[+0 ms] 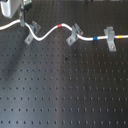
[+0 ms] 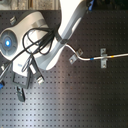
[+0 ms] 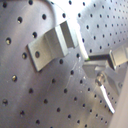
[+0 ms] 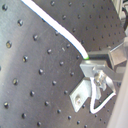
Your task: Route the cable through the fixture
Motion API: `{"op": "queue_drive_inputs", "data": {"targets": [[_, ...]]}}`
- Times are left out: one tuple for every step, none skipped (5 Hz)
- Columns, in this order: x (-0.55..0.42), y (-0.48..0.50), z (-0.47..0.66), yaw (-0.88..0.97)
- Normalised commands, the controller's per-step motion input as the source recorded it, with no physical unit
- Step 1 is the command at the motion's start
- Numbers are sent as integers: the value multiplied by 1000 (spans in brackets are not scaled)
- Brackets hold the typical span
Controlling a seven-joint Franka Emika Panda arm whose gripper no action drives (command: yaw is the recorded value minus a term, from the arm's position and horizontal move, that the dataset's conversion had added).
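Matt grey metal fixture [image 1: 29,35]; smooth white cable [image 1: 45,32].

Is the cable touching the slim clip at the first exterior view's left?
Touching. In the first exterior view the cable runs down against the slim slanted fixture with no gap where they meet. The gripper hangs just above.

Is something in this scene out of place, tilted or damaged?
Nothing looks damaged. The cable snakes in waves across the perforated board instead of lying straight, and the three grey clips stand at differing angles.
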Motion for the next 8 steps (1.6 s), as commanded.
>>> {"op": "queue_drive_inputs", "data": {"targets": [[74, 156, -252, -91], [103, 180, -318, -37], [100, 89, -242, 0], [239, -50, -96, 146], [248, 0, -120, 186], [264, -62, -61, 146], [100, -432, -115, -223], [116, -458, -141, -337]]}}
